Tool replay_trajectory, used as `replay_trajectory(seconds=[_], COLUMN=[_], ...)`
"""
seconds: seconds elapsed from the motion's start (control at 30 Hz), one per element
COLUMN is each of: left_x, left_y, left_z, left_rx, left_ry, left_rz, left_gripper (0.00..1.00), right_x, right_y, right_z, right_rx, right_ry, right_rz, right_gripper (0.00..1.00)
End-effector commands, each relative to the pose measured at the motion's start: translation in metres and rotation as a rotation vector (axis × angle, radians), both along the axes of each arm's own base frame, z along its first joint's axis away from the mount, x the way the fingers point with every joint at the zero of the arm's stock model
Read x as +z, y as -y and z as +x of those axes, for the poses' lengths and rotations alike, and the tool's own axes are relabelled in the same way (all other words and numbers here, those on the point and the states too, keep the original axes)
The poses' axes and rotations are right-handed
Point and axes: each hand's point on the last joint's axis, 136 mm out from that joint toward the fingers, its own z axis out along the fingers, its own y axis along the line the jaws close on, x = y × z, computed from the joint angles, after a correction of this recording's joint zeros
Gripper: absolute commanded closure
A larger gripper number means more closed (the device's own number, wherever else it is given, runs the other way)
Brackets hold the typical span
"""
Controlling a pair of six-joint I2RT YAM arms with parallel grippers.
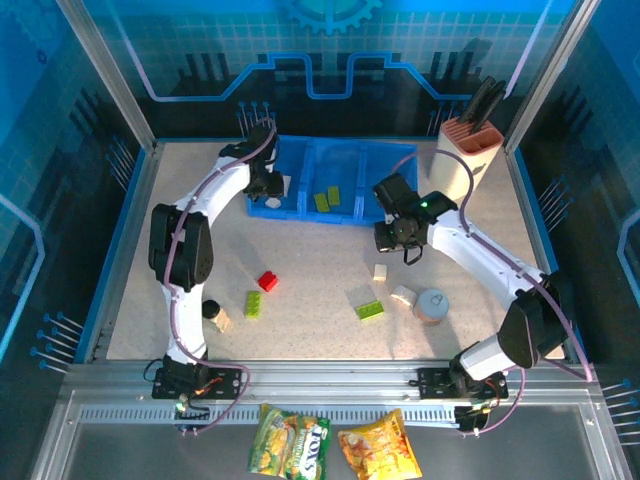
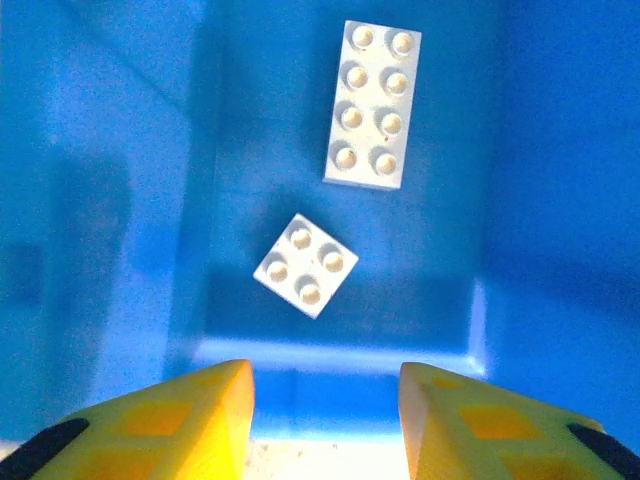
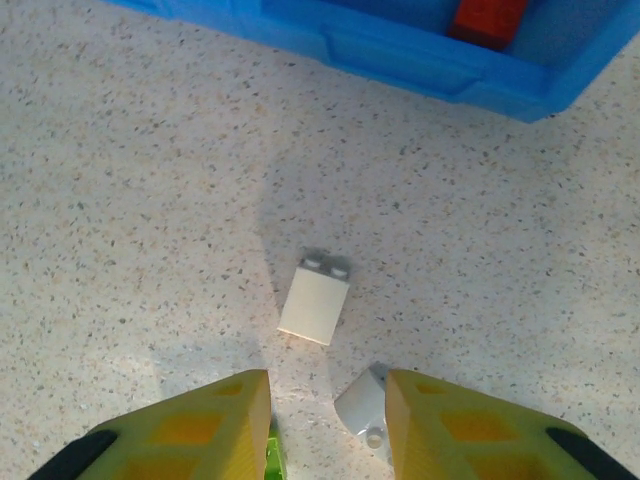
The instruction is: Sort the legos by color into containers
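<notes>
Cream brick (image 3: 314, 300): on table (image 3: 120, 200), in front of blue tray (image 3: 400, 55) | probably light, rigid, slick; pinch across long sides | right gripper (image 3: 328, 392) above it, jaws apart, empty | left gripper (image 2: 325, 385) over tray's left compartment (image 2: 250, 180), jaws apart, empty

I am looking into a robotics lab test cell, not a home or a kitchen. My two white-and-black robot arms (image 1: 180, 250) are bolted to a slotted aluminium rail (image 1: 330, 385) at the near edge of a speckled beige tabletop (image 1: 320, 260). Aluminium posts (image 1: 105, 65) and glossy blue printed wall panels (image 1: 200, 40) bearing a gear emblem (image 1: 330, 12) box it in. The props look staged: a beige knife block (image 1: 462, 160), two crinkly snack packets (image 1: 290, 445) on the front ledge, small plastic studded bricks (image 1: 267, 282) and a low blue plastic three-compartment tray (image 1: 300, 214).
</notes>
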Motion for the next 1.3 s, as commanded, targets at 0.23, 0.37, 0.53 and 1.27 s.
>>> replay_trajectory(seconds=[0.23,0.37,0.53,1.27], left_x=[0.033,0.04,0.048,0.068], left_y=[-0.031,-0.049,-0.07,-0.142], left_z=[-0.048,-0.066,-0.088,-0.11], left_rx=[0.037,0.077,0.126,0.279], left_ry=[-0.016,-0.029,-0.04,0.179], left_rz=[-0.047,-0.083,-0.119,-0.155], left_gripper=[0.56,0.56,0.56,0.52], right_x=[-0.008,-0.013,-0.024,-0.061], right_y=[-0.054,-0.084,-0.13,-0.285], right_z=[-0.005,-0.009,-0.018,-0.045], right_rx=[0.206,0.274,0.37,0.649], right_ry=[-0.019,-0.023,-0.04,-0.07], right_rz=[-0.045,-0.042,-0.05,-0.043], right_gripper=[0.63,0.63,0.63,0.53])
